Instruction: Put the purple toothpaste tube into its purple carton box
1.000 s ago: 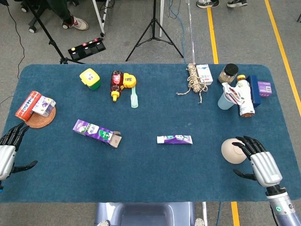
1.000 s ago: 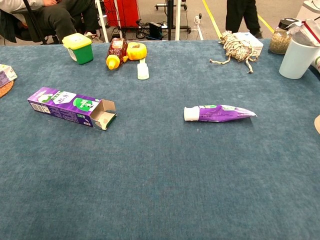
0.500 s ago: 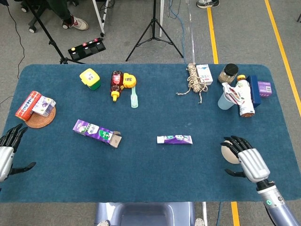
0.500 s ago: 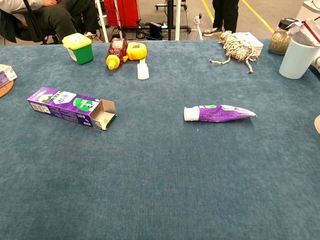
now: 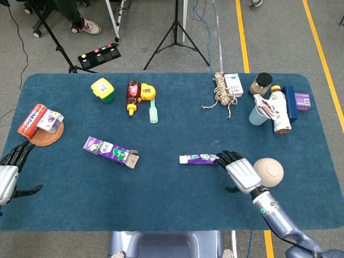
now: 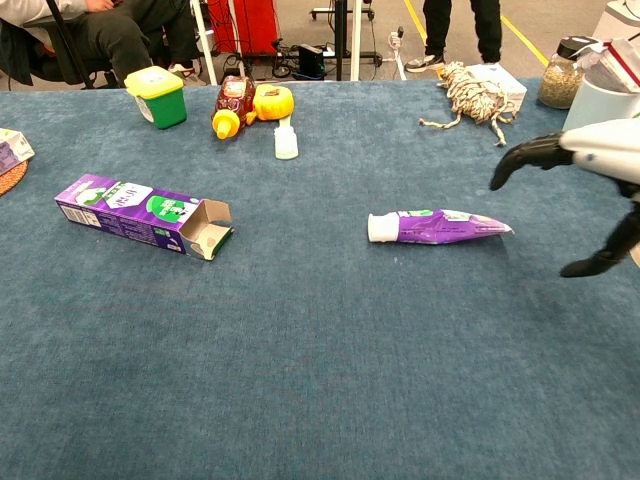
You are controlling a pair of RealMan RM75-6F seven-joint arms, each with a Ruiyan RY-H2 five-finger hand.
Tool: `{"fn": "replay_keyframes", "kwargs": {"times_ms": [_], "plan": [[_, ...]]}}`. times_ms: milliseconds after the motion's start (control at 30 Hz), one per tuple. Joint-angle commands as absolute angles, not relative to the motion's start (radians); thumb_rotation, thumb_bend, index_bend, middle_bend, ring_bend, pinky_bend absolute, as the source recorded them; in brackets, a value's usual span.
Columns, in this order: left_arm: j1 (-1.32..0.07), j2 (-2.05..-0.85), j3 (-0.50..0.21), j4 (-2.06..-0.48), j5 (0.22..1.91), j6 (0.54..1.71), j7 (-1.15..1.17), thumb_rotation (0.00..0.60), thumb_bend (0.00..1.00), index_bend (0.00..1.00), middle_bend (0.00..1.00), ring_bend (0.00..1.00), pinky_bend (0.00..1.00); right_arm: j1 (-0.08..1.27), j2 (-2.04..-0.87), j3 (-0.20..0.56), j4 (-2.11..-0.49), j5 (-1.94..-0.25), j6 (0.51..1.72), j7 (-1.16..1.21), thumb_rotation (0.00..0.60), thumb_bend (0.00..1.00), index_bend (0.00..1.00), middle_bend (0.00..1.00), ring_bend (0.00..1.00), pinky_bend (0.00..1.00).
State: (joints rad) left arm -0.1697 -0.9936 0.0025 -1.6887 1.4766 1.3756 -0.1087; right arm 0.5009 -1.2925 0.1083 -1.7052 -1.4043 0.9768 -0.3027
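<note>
The purple toothpaste tube [image 5: 199,159] [image 6: 437,226] lies flat mid-table, white cap pointing left. The purple carton box [image 5: 110,150] [image 6: 143,213] lies to its left, its open flap end facing the tube. My right hand [image 5: 238,173] [image 6: 585,185] hovers open just right of the tube's crimped end, fingers spread and reaching toward it, holding nothing. My left hand [image 5: 9,173] stays open at the table's left front edge, far from the carton; the chest view does not show it.
A tan bowl [image 5: 268,172] lies just right of my right hand. A white cup [image 5: 259,113], bottle and jars crowd the back right. Rope [image 5: 222,92], a yellow-green tub [image 5: 102,89] and sauce bottle [image 5: 133,95] line the back. A coaster with a can and a small box sits left.
My right hand has swept left from beside the tan bowl to the tube's right end and now shows in the chest view. The left hand has barely moved.
</note>
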Motion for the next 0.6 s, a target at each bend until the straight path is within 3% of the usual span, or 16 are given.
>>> {"fn": "replay_keyframes", "kwargs": {"times_ms": [33,400,600], "plan": [[-0.170,-0.992,0.000,-1.688,1.473,1.372,-0.111,0.600,0.04,0.00,0.00,0.00,0.14,0.589,-1.402,0.175,-1.691,-1.231,0.909,-0.465,0.600,0.05,0.21,0.17,0.13,0.18],[-0.173,-0.988,-0.007,-1.688,1.460,1.350,-0.117,0.600,0.04,0.00,0.00,0.00,0.14,0.656,-1.536,0.204,-1.585,-1.076,0.971,-0.605,0.600,0.08,0.25,0.24,0.21,0.26],[-0.174,-0.984,-0.008,-1.691,1.457,1.340,-0.119,0.600,0.04,0.00,0.00,0.00,0.14,0.675,-1.586,0.213,-1.527,-1.032,1.009,-0.633,0.600,0.15,0.29,0.30,0.27,0.31]]}}
